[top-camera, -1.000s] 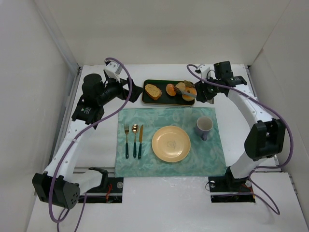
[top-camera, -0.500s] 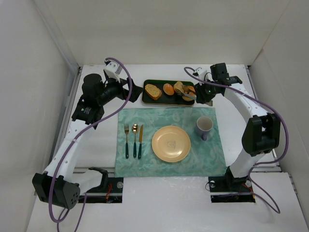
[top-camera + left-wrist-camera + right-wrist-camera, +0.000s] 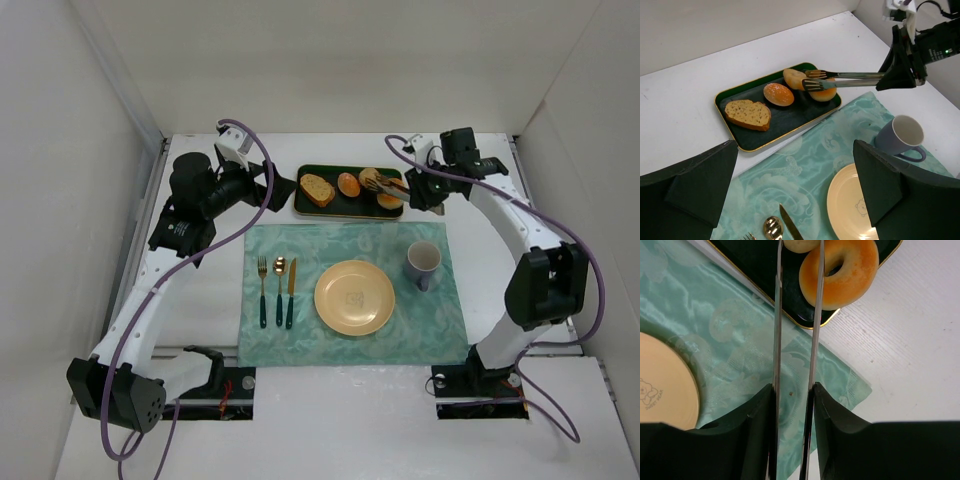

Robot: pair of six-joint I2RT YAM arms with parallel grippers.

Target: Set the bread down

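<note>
Tongs [image 3: 850, 79]: handle end clamped in the right gripper [image 3: 793, 390]. The arms run near parallel, a narrow gap between them. The bread [image 3: 793, 77] sits at the forked tips, between the arms; whether it is pinched cannot be told. A ring bun [image 3: 840, 270] lies under one arm. Both rest on the dark tray [image 3: 785, 117]. Past the tips are an orange roll [image 3: 778, 94], then a cut slice [image 3: 747, 114]. Left gripper [image 3: 795, 150]: jaws wide, empty.

Now tongs' tips at bread [image 3: 793, 78]
</note>
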